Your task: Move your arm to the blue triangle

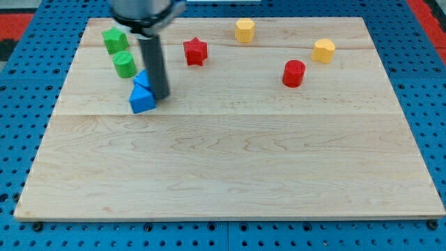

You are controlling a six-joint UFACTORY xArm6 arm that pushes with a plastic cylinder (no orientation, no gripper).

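Note:
My tip (160, 96) rests on the board at the right side of two blue blocks. The upper blue block (142, 79) looks like a triangle and is partly hidden behind the rod. The lower blue block (142, 101) sits just below it, and my tip is touching or nearly touching its right edge. The rod rises straight up to the dark arm body at the view's top.
A green star-like block (114, 40) and a green cylinder (125, 64) lie up-left of the blue blocks. A red star (196, 51), a yellow hexagon block (244, 30), a yellow block (323, 50) and a red cylinder (294, 73) lie to the right. The wooden board (230, 167) ends at blue pegboard.

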